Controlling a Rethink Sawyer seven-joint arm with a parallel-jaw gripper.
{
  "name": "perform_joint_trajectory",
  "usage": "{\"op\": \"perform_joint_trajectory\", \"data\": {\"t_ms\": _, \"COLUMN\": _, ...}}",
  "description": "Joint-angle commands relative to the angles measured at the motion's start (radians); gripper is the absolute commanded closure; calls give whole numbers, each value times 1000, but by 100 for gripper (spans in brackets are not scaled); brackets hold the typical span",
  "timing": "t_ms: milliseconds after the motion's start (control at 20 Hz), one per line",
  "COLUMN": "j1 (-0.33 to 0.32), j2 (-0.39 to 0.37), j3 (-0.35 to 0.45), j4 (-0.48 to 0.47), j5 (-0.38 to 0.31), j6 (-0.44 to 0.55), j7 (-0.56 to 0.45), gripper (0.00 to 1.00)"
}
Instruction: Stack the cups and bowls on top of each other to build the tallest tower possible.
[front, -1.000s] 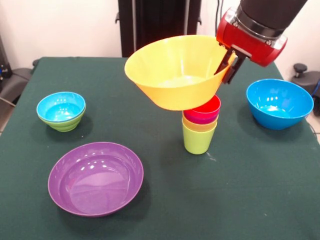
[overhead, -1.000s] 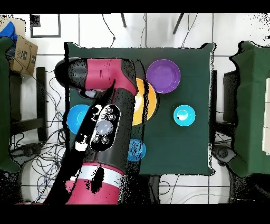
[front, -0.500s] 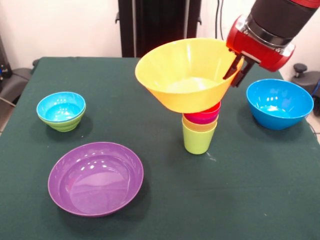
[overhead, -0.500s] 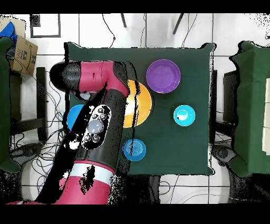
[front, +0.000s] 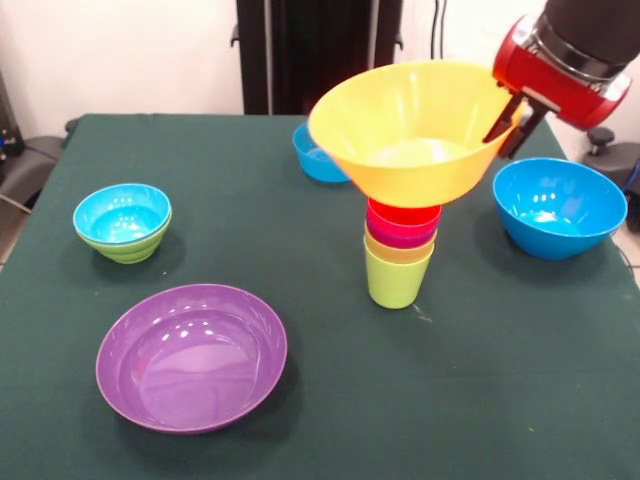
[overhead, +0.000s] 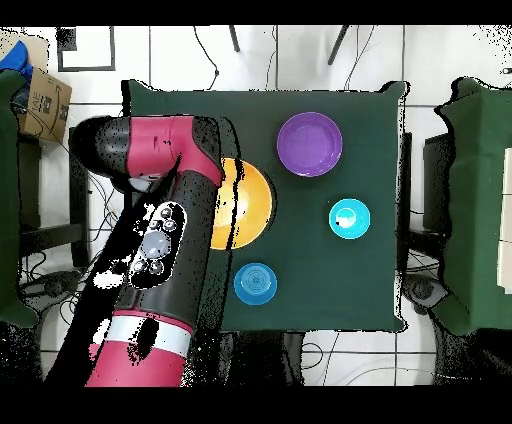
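Four nested cups — yellow-orange bowl above, in end effector.

The red and black arm enters the front view at 1 o'clock. Its gripper slants toward 7 o'clock, its 2 dark fingers clamped on the rim of the yellow-orange bowl, holding it aloft.
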Motion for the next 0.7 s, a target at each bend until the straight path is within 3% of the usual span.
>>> {"op": "perform_joint_trajectory", "data": {"t_ms": 50, "j1": 17, "j2": -2, "j3": 28, "j4": -37, "j5": 25, "j6": 108, "j7": 242, "gripper": 100}}
{"op": "perform_joint_trajectory", "data": {"t_ms": 700, "j1": 7, "j2": 17, "j3": 34, "j4": 6, "j5": 11, "j6": 7, "j7": 217, "gripper": 100}}
